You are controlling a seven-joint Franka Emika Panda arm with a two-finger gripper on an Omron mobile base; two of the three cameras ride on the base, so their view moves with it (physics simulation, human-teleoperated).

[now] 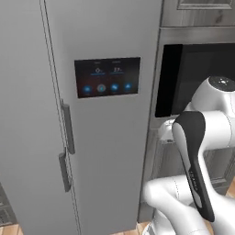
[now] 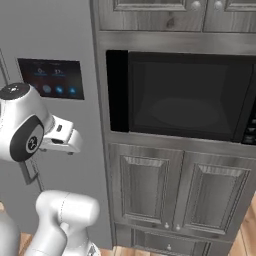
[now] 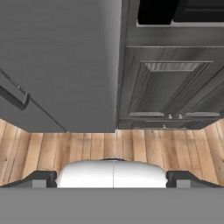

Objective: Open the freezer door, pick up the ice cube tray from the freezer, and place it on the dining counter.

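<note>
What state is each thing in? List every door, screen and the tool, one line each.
Plain matte-grey freezer door with dark bar handle: shut.
Grey fridge door with dark bar handle: shut.
Dark touchscreen panel: lit, blue icons showing.
Black built-in microwave: door shut, inside dark.
Grey wooden cabinet doors below it: shut.
Two-finger tool: open, holding nothing, pointing down at the wooden floor.

Two tall grey fridge doors stand side by side: the plain freezer door (image 1: 23, 114) and one door with a touchscreen panel (image 1: 107, 76). Two dark bar handles (image 1: 68, 127) sit between them. One built-in microwave (image 2: 185, 95) sits above two grey cabinet doors (image 2: 180, 197).
</note>
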